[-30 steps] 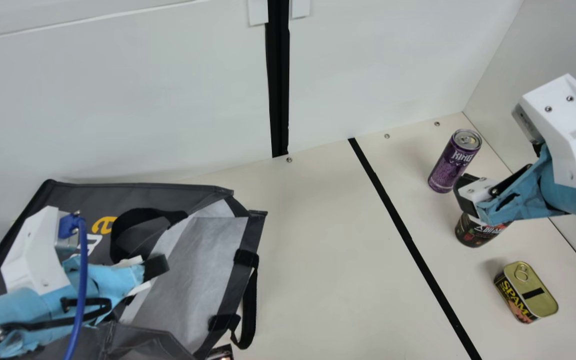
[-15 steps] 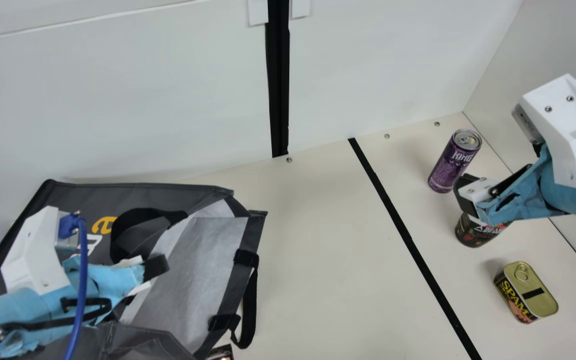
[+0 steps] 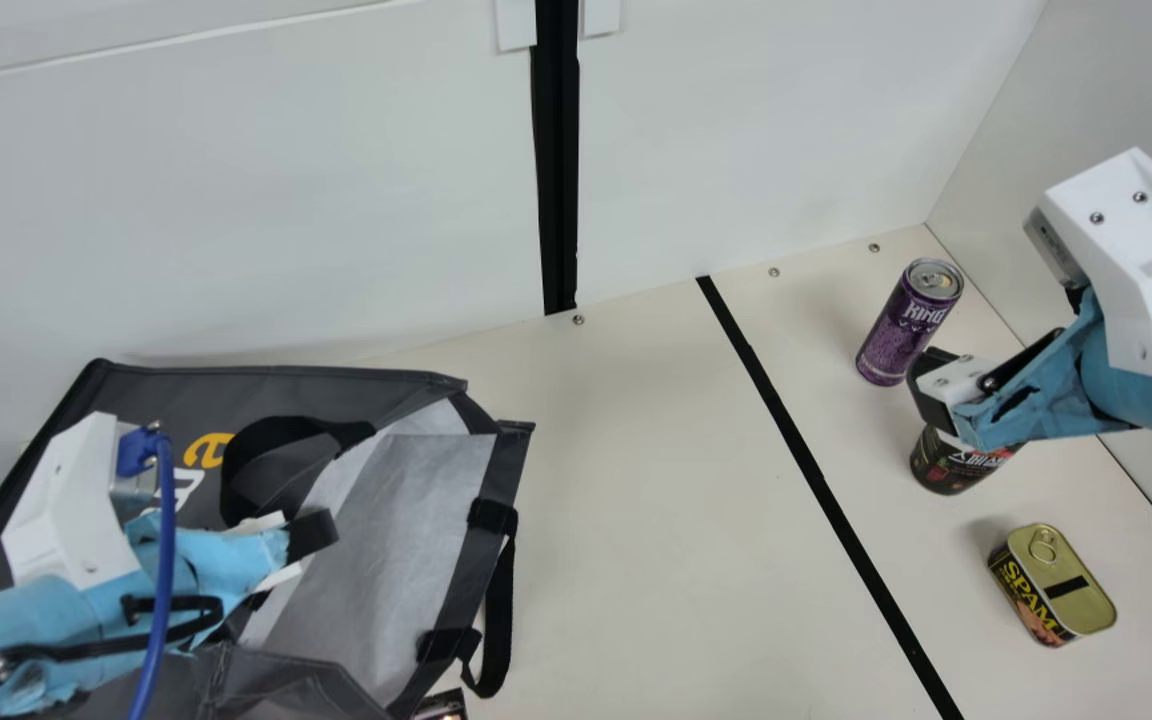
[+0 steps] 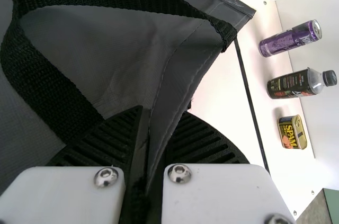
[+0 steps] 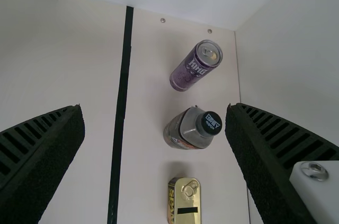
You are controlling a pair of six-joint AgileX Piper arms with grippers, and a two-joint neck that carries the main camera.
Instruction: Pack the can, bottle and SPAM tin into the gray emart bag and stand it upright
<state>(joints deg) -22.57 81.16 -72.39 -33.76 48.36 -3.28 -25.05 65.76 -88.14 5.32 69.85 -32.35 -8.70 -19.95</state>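
Nothing packed yet, by my judgement: can, bottle and SPAM tin stand outside the bag.

On the main view's clock, the gray emart bag (image 3: 391, 560) lies slumped at eight, its rim pinched between the narrowed fingers of my left pincer (image 4: 161, 113). My right pincer (image 5: 154, 106) is spread wide and empty at three, over the bottle (image 5: 188, 128). The can (image 3: 909, 322) stands near three, the bottle between three and four, the SPAM tin (image 3: 1053, 585) at four. All three need loading, then the bag needs standing up. In the main view my right pincer covers the bottle's top, the bag's lower part is cut off, and I can't identify a dark object (image 3: 443, 706) near seven.
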